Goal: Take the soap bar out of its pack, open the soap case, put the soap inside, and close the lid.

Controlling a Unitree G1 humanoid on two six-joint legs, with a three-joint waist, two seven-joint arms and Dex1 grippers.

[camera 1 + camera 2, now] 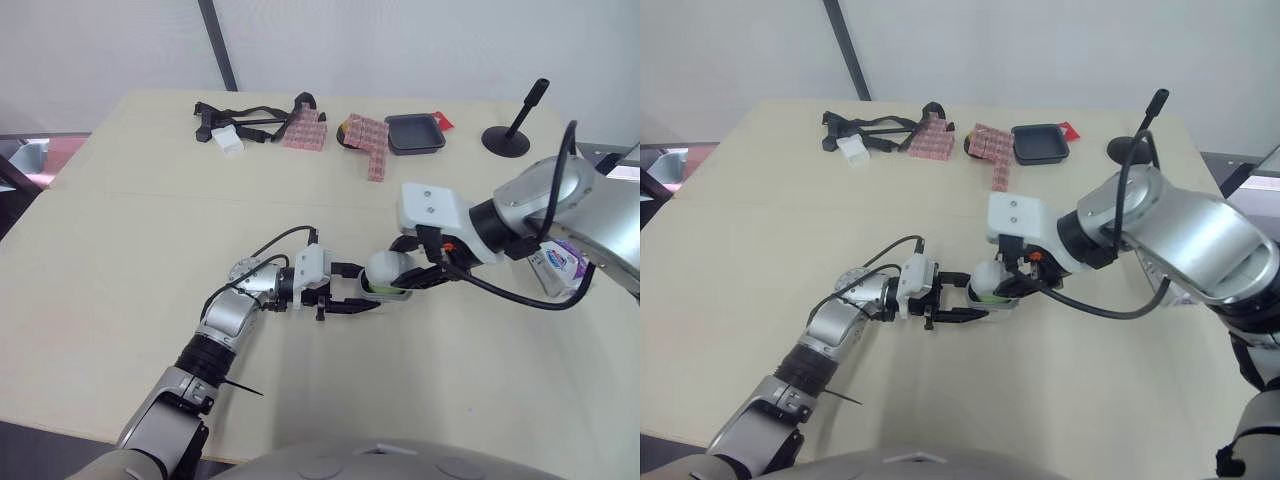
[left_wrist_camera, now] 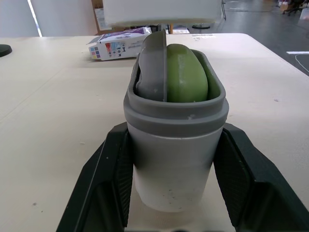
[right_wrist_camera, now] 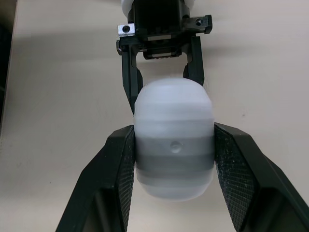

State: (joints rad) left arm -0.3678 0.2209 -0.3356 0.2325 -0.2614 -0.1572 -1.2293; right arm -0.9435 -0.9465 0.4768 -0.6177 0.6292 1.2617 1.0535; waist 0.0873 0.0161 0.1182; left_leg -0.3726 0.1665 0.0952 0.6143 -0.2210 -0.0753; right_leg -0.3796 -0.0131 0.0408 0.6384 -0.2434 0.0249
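The soap case (image 2: 174, 159), white with a grey rim, stands between the fingers of my left gripper (image 1: 370, 288), which is shut on it. The green soap bar (image 2: 186, 77) lies inside, next to an upright grey piece (image 2: 152, 67). My right gripper (image 3: 174, 140) comes from the right and is shut on the white domed lid (image 1: 385, 266), which sits over the case and leaves a strip of green soap showing beneath. The soap pack (image 1: 558, 265), a white and purple box, lies on the table under my right arm.
At the far side of the table lie black straps (image 1: 240, 118), a small white part (image 1: 228, 140), two pink block stacks (image 1: 305, 130) (image 1: 368, 140) and a black tray (image 1: 415, 132). A black stand with a rod (image 1: 510, 135) sits at the far right.
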